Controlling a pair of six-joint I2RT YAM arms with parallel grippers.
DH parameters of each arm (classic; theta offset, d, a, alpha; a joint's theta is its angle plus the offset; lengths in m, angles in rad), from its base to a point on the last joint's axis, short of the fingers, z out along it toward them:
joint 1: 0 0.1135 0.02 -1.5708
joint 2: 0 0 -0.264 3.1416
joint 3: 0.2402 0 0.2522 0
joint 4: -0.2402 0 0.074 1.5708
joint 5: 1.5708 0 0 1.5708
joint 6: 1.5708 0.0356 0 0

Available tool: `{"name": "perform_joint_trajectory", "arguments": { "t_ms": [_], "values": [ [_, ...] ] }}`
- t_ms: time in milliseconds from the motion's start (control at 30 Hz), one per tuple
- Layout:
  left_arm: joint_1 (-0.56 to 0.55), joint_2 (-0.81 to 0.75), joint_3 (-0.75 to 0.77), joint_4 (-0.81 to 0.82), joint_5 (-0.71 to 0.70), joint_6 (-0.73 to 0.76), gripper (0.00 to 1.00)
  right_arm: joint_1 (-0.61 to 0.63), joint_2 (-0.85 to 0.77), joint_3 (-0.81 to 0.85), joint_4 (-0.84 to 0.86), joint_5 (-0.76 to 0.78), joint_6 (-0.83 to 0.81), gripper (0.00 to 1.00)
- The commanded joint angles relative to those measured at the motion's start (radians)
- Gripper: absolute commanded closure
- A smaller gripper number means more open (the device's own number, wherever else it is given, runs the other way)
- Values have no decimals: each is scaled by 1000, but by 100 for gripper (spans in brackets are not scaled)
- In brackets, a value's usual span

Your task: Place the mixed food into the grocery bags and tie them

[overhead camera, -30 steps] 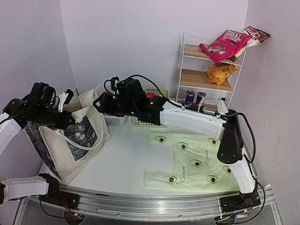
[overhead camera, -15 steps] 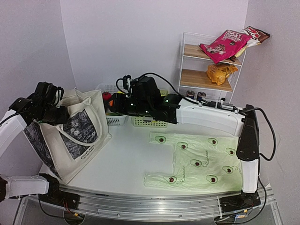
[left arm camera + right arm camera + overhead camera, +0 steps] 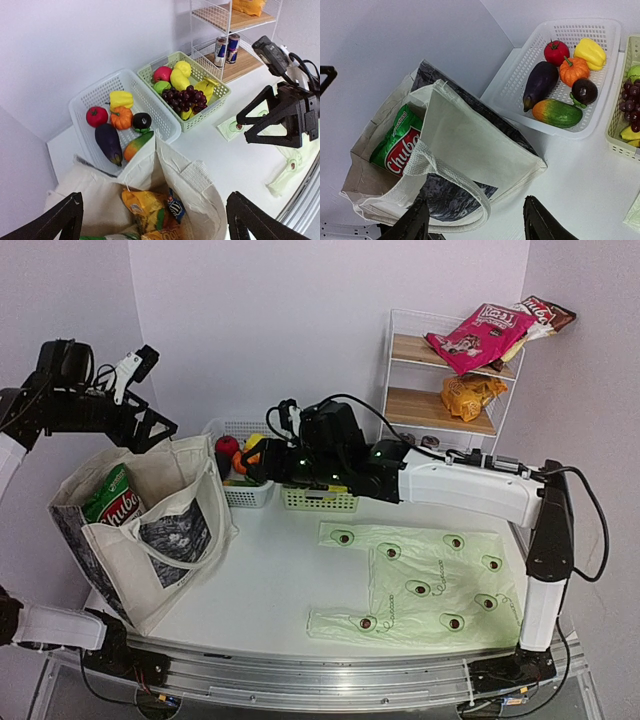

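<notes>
Beige canvas tote (image 3: 150, 530) slumps at the table's (image 3: 270, 585) 9 o'clock edge, mouth gaping, with a crinkly green-and-white packet (image 3: 113, 502) inside. Left jaws are released wide and empty above it. Right jaws are parted and empty at 12 o'clock, over the white slotted basket (image 3: 245, 493). Thin avocado-print bag (image 3: 420, 585) lies flat and wrinkled at 4 o'clock, with bare table between the bags. Glossy grapes (image 3: 182, 95) sit in the green basket (image 3: 220, 95).

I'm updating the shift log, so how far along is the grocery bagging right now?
Done: a green snack packet and an orange packet sit in the canvas tote. In hand: nothing; both the left end effector, above the tote, and right end effector are open. Left: grapes in the green basket, drink cans, the flat avocado-print bag, and tying.
</notes>
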Motion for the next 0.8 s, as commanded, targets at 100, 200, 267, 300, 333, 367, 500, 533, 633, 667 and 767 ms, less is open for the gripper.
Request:
{"name": "perform_joint_trajectory", "arguments": {
  "t_ms": [100,200,267,300,333,367,500,533,633,667,767],
  "values": [
    [103,292,206,-40,-192,378,1,-29,-111,-78,39,-30,-18,39],
    [220,402,333,-74,-177,509,0,-34,-128,-107,42,-23,-23,39],
    [247,459,362,-118,-223,631,0,-37,-139,-123,43,-19,-27,39],
    [258,474,369,-135,-237,683,0,-39,-145,-131,43,-17,-30,39],
    [271,484,378,-151,-240,728,0,-41,-151,-139,43,-17,-35,39],
    [286,494,391,-170,-227,758,0,-43,-157,-146,42,-16,-40,38],
    [300,521,409,-292,-107,841,0,-49,-173,-173,43,-9,-42,38],
    [300,522,382,-293,-96,847,0,-50,-174,-174,43,-9,-42,38],
    [300,531,316,-238,-92,852,0,-54,-177,-173,41,-13,-51,38],
    [300,539,305,-230,-82,851,0,-54,-179,-173,41,-15,-54,38],
    [300,563,292,-202,-28,822,0,-56,-185,-181,41,-12,-59,38]
  ]
}}
